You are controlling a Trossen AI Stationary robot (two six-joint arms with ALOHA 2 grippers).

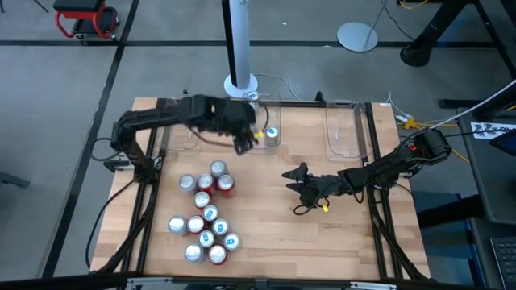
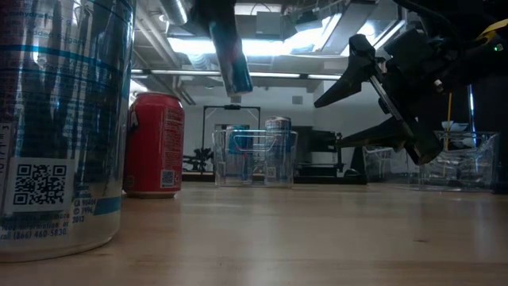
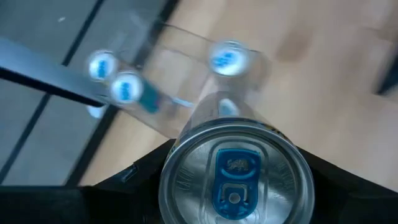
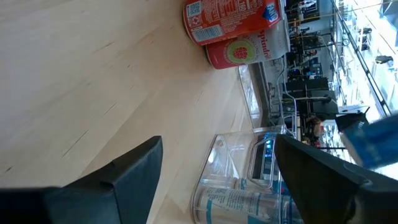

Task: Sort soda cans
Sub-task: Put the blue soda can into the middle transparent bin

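Note:
Several soda cans (image 1: 205, 216), red and silver with blue tabs, stand grouped on the near left of the wooden table. My left gripper (image 1: 244, 142) hangs high beside the middle clear bin (image 1: 278, 109), shut on a silver-and-blue can (image 3: 236, 177) that also shows in the low view (image 2: 230, 52). That bin holds a blue-tabbed can (image 1: 272, 133) standing on its floor. My right gripper (image 1: 298, 184) waits open over the table's middle right, nothing between its fingers (image 4: 140, 171). My left gripper pinches the can's side wall (image 3: 180, 155) between its two fingers, just under the top rim. The fingers (image 3: 140, 177) come slanting down from above. The can hangs tilted below them (image 2: 236, 79), lifted well clear of the table.
Two more clear bins stand at the far edge, one at the far left (image 1: 181, 129) and one at the far right (image 1: 343, 133). A white post (image 1: 239, 48) rises behind the table. Bare wood lies at the table's near right (image 1: 322, 242).

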